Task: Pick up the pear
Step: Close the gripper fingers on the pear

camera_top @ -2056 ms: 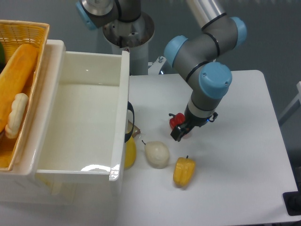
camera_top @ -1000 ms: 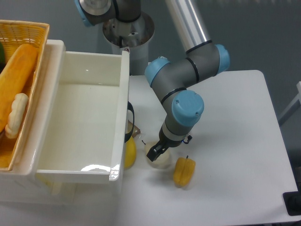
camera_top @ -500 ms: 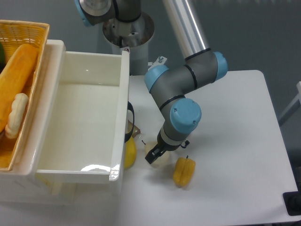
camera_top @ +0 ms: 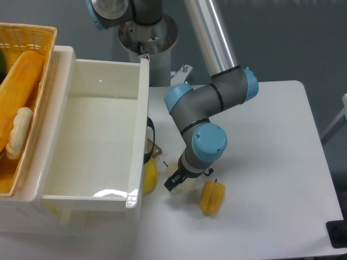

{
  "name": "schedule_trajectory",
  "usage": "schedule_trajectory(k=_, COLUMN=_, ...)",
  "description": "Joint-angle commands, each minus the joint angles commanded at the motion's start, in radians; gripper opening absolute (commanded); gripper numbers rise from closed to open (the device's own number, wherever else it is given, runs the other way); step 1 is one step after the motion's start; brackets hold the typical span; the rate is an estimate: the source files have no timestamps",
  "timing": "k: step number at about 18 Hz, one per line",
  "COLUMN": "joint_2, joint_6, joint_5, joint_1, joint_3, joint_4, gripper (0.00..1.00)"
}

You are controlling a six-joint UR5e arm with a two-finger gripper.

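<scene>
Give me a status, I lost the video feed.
Gripper down over the pear, jaw state unclear. Pear mostly hidden, on the table. Yellow pepper close on one side, round yellow object on the other.

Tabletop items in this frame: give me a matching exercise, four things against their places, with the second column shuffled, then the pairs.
Things:
1. pear
2. yellow bell pepper
3. bright yellow rounded object
4. wicker basket

Places:
A. against the white bin's right wall
B. far left, beyond the bin
C. under the hand, mostly hidden
D. right of the hand, on the open table

Pairs: 1-C, 2-D, 3-A, 4-B
</scene>
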Motion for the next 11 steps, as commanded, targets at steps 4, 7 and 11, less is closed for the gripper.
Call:
schedule_trajectory(k=4, joint_2=0.0, joint_6=0.0, joint_5=0.002, joint_1=0.0, joint_3=0.002, joint_4=0.002, gripper=0.59)
schedule_trajectory(k=7, joint_2=0.006, joint_6=0.008, joint_5=0.04, joint_1=0.0, joint_3=0.002, joint_4=0.002, gripper=0.35)
schedule_trajectory(k=11, joint_2=0.015, joint_6=0.023, joint_5=0.057, joint_1=0.002, joint_3=0.005, joint_4=0.002, gripper=0.22)
